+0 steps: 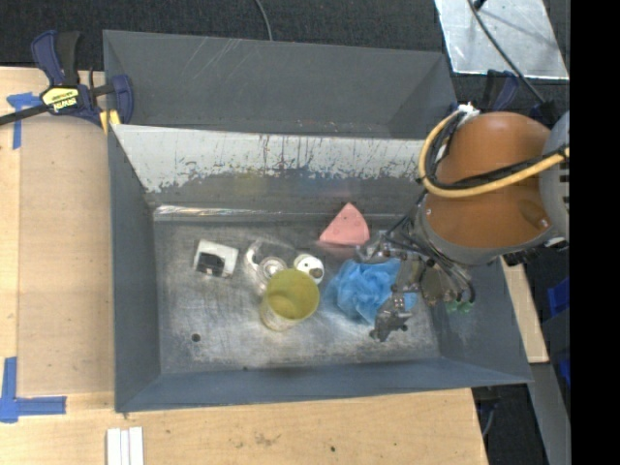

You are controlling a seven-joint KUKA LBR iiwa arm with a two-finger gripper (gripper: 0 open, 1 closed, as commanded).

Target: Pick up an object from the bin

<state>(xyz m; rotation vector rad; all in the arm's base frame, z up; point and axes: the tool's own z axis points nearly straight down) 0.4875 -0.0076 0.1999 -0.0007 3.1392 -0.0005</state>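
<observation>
We're seeing the bin (194, 329) floor free at left and front, clutter mid-right.
The white block (215, 260), yellow cup (290, 298), blue crumpled cloth (360, 287) and pink wedge (345, 227) are crowding the middle; the gripper (392, 308) is sitting just beside the cloth, taking up the right side.
</observation>
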